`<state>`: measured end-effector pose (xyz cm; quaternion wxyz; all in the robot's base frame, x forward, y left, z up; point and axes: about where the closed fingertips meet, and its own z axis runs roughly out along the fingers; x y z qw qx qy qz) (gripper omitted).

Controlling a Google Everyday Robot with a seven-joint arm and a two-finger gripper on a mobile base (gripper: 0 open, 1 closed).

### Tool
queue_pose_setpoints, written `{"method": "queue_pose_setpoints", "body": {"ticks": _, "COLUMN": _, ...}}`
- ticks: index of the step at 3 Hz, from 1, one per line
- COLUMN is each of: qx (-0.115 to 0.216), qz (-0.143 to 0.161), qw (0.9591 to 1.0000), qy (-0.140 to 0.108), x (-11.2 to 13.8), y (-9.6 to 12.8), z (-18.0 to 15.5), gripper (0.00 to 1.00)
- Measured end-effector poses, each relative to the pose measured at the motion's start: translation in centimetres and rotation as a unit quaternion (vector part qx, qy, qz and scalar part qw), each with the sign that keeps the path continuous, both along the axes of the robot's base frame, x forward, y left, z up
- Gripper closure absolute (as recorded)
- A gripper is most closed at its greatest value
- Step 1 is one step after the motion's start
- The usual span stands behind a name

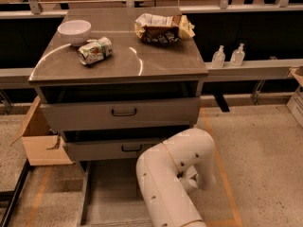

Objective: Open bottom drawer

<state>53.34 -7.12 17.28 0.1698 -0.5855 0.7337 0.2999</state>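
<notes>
The grey cabinet (pixel 118 70) has three drawers. The upper drawer front (pixel 120 113) and the mid drawer front (pixel 111 150) each show a black loop handle. The bottom drawer (pixel 109 193) stands pulled out toward me, its grey inner floor showing. Its front panel and handle are hidden behind my white arm (pixel 170 174) or lie below the picture's edge. My gripper (pixel 191 181) sits low at the right of the open drawer, tucked behind the arm's bend.
On the cabinet top lie a white bowl (pixel 74 30), a crushed can (pixel 94 50) and a chip bag (pixel 163 28). A cardboard box (pixel 40 138) stands at the left. Two small bottles (pixel 227 56) stand on a ledge at the right.
</notes>
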Motion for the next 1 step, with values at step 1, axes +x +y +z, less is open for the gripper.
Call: {"method": "queue_pose_setpoints", "body": {"ticks": 1, "qx": -0.003, "qz": -0.014, "qw": 0.9997, "qy": -0.019, "x": 1.16, "y": -0.69, "z": 0.43, "gripper": 0.84}}
